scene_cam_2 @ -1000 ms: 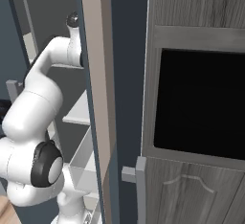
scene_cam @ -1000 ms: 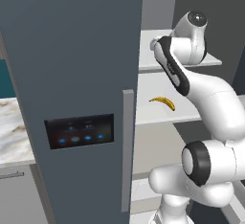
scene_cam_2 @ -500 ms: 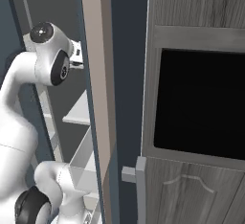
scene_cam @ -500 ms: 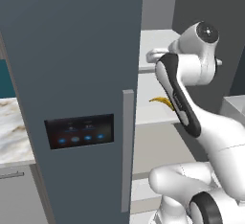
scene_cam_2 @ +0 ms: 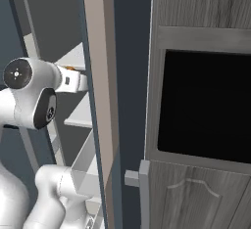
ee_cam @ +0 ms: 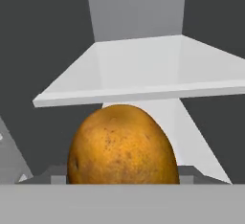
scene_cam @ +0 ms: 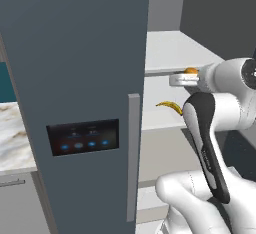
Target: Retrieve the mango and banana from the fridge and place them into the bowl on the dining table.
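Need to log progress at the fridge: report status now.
Gripper inside the fridge, level with the mango; grip not confirmed. Banana on the shelf below. Nothing blocking seen.

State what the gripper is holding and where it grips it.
Cannot be told: the mango sits right in front of the gripper, but its fingertips are hidden, so no grip shows.

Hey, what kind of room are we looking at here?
Most likely a home kitchen, rendered. A tall slate-blue fridge with a lit black control panel stands open on white shelves holding a roundish orange-brown mango and a curved yellow banana. Beside it are a marble-patterned counter and grey wood-grain cabinets.
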